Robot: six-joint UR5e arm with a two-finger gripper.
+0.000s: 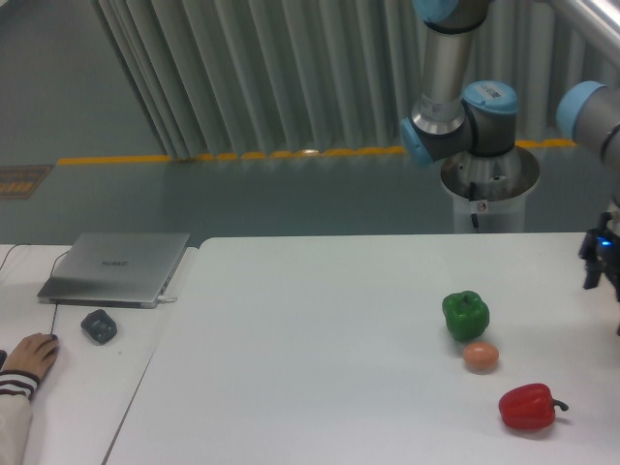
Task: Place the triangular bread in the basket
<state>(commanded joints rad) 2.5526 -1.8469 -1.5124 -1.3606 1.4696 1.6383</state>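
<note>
Neither the triangular bread nor the basket shows in the camera view. My gripper (pixel 602 262) comes in at the right edge of the white table (pixel 320 339) as a dark body with a small blue light. The frame edge cuts it off, so its fingers cannot be made out. It hangs to the right of the green pepper (pixel 466 315) and somewhat higher in the picture.
A small brown egg (pixel 480 356) lies just below the green pepper, and a red pepper (pixel 528 407) sits nearer the front right. On the side table to the left are a closed laptop (pixel 114 266), a dark mouse (pixel 99 325) and a person's hand (pixel 29 356).
</note>
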